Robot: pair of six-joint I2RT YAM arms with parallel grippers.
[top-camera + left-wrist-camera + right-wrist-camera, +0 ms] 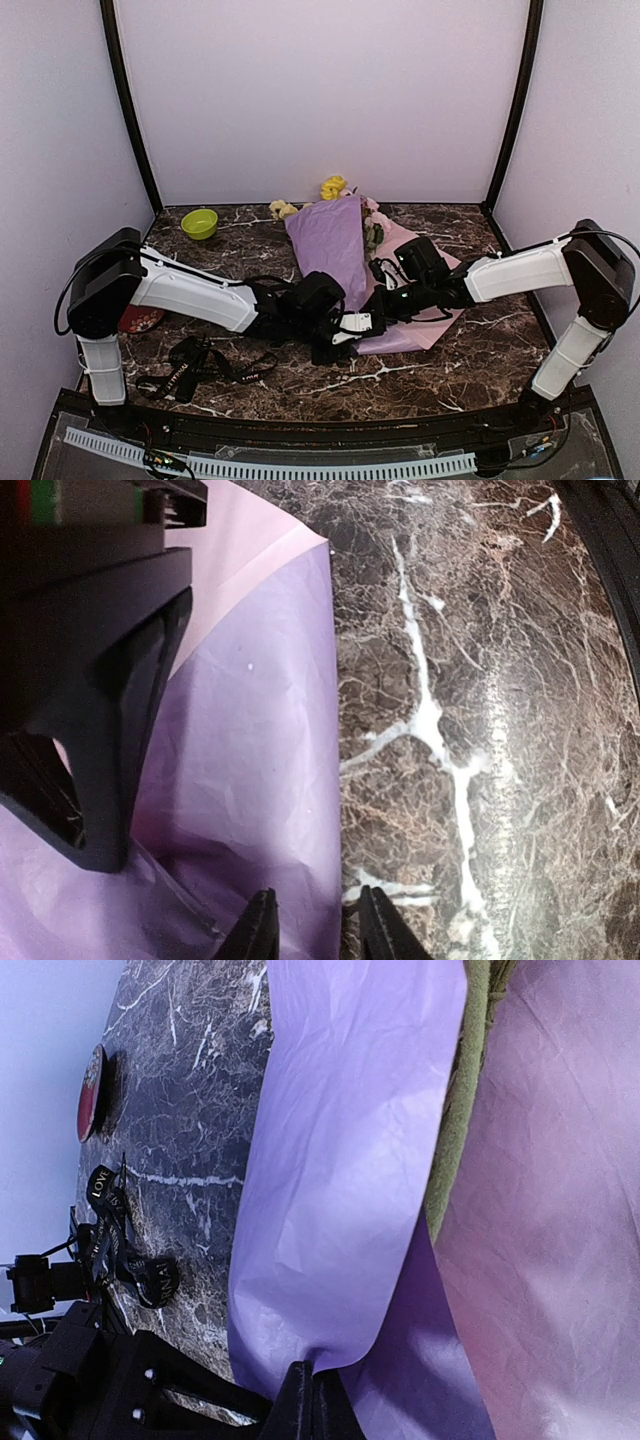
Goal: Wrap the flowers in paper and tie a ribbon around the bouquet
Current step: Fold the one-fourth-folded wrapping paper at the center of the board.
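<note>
The lilac paper (330,245) lies folded over the flowers (333,187), whose yellow and cream heads poke out at its far end. Green stems (455,1110) show between the lilac flap (340,1180) and a pink sheet (560,1210). My right gripper (313,1385) is shut on the near end of the lilac flap, which puckers at the tips. My left gripper (315,930) stands open with the paper's (260,780) straight edge running between its fingertips, one over paper and one over marble. Both grippers meet at the bundle's near end (368,305) (338,345). The black ribbon (195,368) lies coiled at the front left.
A green bowl (200,223) sits at the back left. A red round object (140,320) lies beside the left arm. The right gripper's dark body (100,680) fills the left of the left wrist view. Marble table (480,730) stretches to the right of the paper.
</note>
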